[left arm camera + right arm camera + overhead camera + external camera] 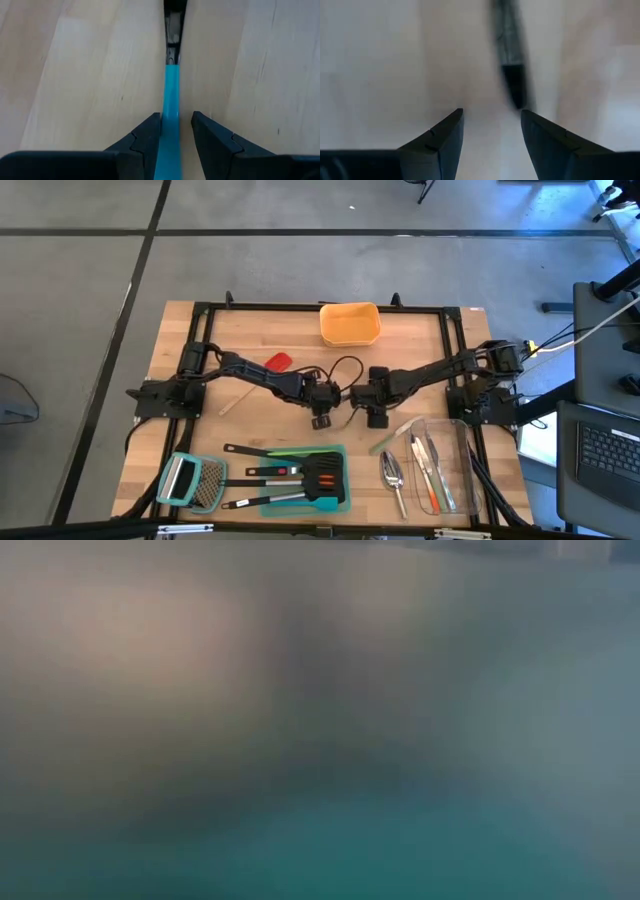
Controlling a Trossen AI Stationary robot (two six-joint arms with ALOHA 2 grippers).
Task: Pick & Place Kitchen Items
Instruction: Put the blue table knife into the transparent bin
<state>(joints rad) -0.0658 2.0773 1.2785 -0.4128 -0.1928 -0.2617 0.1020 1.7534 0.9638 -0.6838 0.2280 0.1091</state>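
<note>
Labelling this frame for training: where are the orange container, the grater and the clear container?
orange container (350, 323), high view, its inside floor.
grater (207, 484), high view, its metal mesh.
clear container (462, 442), high view, its far right rim.

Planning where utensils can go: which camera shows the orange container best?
The high view. It shows the whole orange container, open side up, at the middle of the table's far edge, and it looks empty. The low view is only blur, and neither wrist view shows the container at all.
</note>
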